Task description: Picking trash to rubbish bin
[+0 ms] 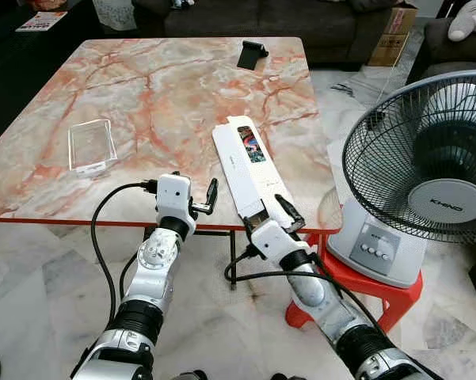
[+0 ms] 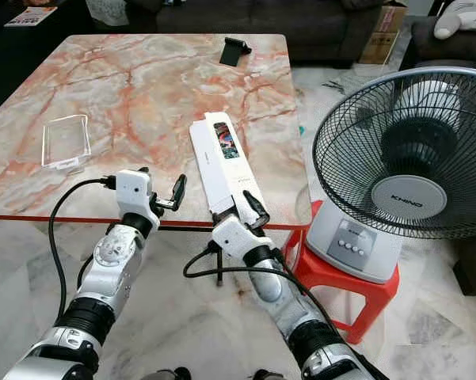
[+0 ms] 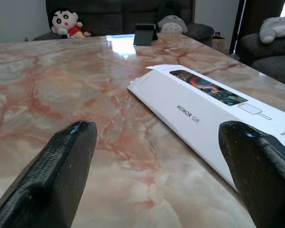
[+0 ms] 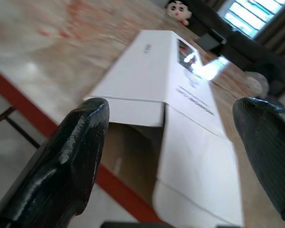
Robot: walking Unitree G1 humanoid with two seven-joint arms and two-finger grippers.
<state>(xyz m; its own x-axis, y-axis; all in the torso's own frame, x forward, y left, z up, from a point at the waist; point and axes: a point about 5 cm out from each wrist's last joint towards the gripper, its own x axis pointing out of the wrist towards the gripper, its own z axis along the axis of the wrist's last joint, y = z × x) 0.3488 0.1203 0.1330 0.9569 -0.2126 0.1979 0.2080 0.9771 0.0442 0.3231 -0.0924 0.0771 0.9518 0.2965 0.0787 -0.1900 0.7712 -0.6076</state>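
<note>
The left claw [image 1: 205,201] hovers over the desk's [image 1: 142,95] near edge with its fingers spread, grasping nothing. Right of it, the right claw [image 1: 275,214] is released too, its fingers on either side of the near end of the long white box [image 1: 245,162]. A clear plastic tray [image 1: 91,145] lies far left, a fan [image 1: 420,170] stands right.

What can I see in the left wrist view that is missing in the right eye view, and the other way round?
The left wrist view alone makes the "HONOR Gift" print on the white box readable and shows a cartoon doll on the sofa. The right eye view alone shows the standing fan on a red stool, the clear plastic tray, and the right tool open around the box's near end. Both share the marble table, the box, the black stand and the open left tool.
</note>
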